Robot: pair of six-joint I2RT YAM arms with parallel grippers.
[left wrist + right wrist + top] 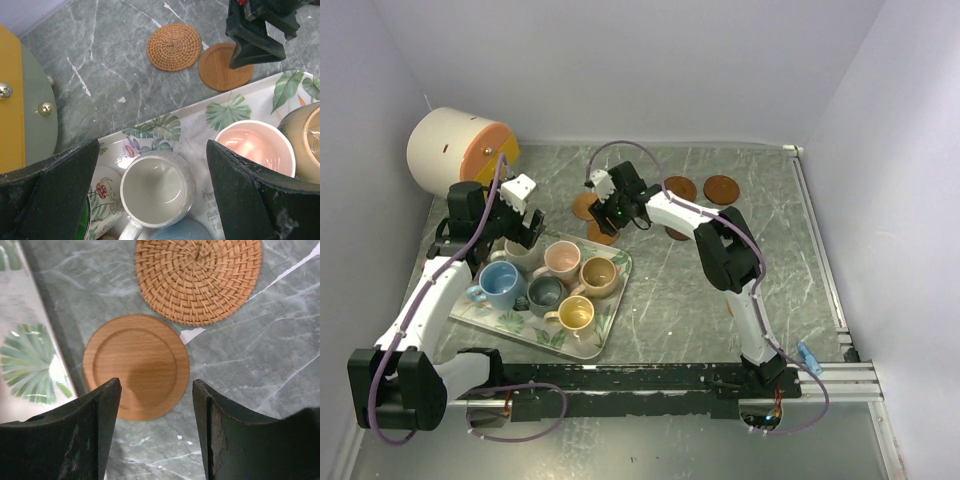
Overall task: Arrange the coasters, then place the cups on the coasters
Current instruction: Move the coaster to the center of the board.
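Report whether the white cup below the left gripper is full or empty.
Empty. The left wrist view looks straight into the white cup, upright on the tray, and shows its bare inside.

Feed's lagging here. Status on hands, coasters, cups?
Left hand open over cream cup on tray. Right hand open, empty, over wooden coaster beside woven coaster. No cup on a coaster yet. Tray edge close by wooden coaster.

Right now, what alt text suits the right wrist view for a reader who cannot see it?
Black jaws stand open over a smooth round wooden coaster on a grey marbled table. A woven round rattan coaster lies beyond it, and the edge of a white leaf-print tray shows at left.
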